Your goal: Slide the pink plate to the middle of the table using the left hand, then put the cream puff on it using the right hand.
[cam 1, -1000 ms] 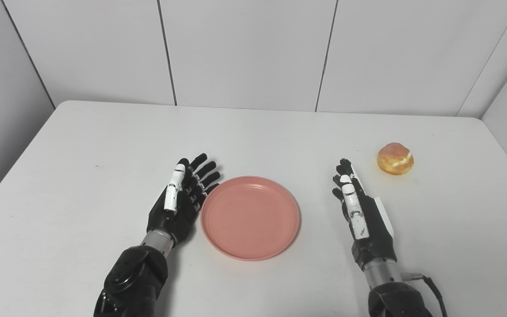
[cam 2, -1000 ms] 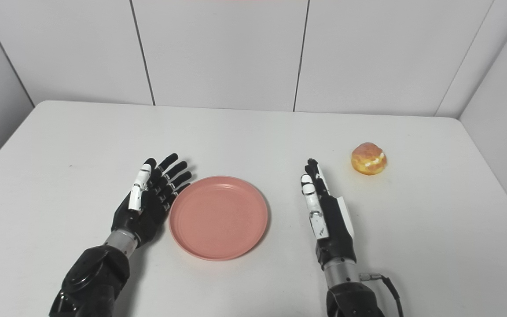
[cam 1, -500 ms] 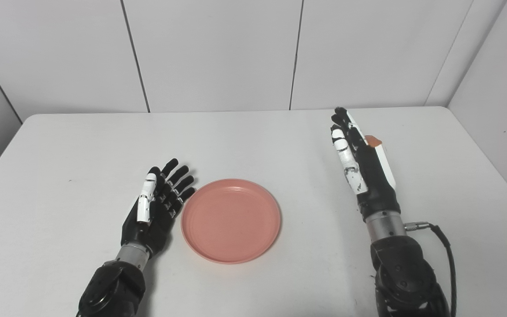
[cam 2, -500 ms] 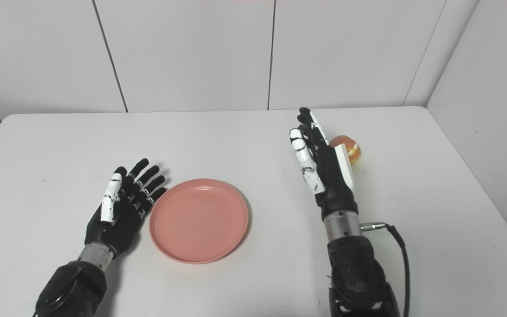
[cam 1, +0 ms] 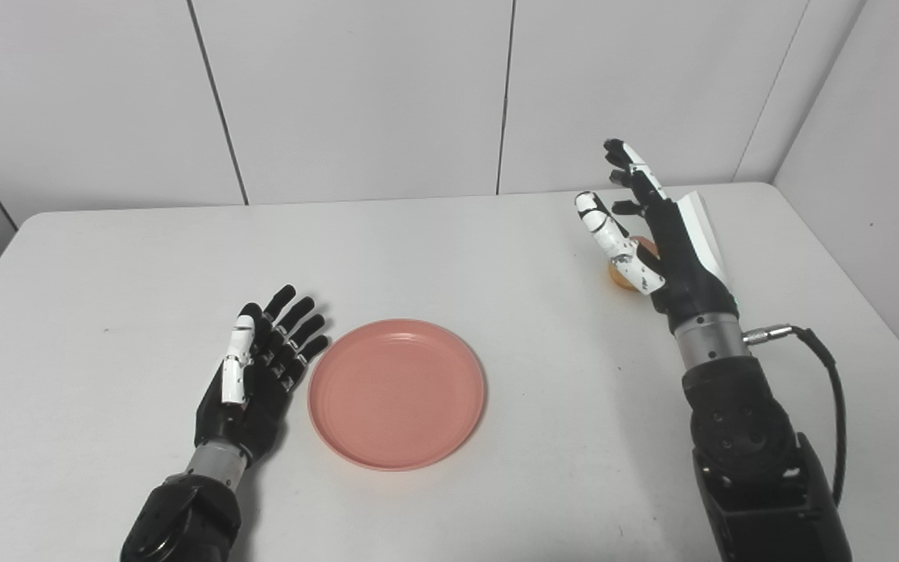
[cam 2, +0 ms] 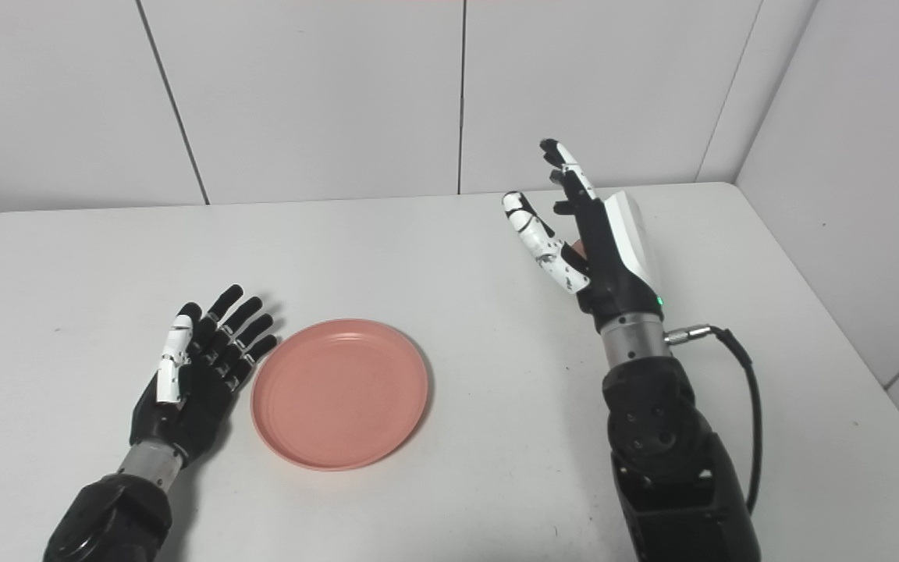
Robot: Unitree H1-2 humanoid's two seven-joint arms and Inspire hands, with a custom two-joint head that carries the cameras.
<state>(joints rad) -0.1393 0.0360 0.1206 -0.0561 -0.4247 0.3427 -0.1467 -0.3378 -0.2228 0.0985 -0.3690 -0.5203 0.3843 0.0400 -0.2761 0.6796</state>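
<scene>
The round pink plastic plate [cam 1: 396, 393] lies flat on the flat white surface [cam 1: 449, 257], nearer the front edge than the back edge & about halfway btwn the left & right edges.

The robot's black left hand [cam 1: 256, 373] rests on the surface just beside the plate's left rim. It's open, palm up, w/ its fingers [cam 1: 293, 336] spread apart & pointing toward the back edge. It holds nothing. The fingertips sit very near the plate's rim; can't tell if they touch it.

The black & white right hand [cam 1: 652, 234] is up in the air, toward the back right corner of the surface. It's open too, fingers stretched up & out, w/ the white thumb [cam 1: 612, 243] sticking out to the left. It isn't pinching anything.

The small golden-brown round cream puff [cam 1: 627, 269] sits on the surface near the back right corner, well apart from the plate. The right hand is in front of it, so only a bit of it shows btwn the thumb & the palm. Can't tell if the hand touches it. In the right eye view just a tiny orange bit [cam 2: 577, 248] peeks out.
</scene>
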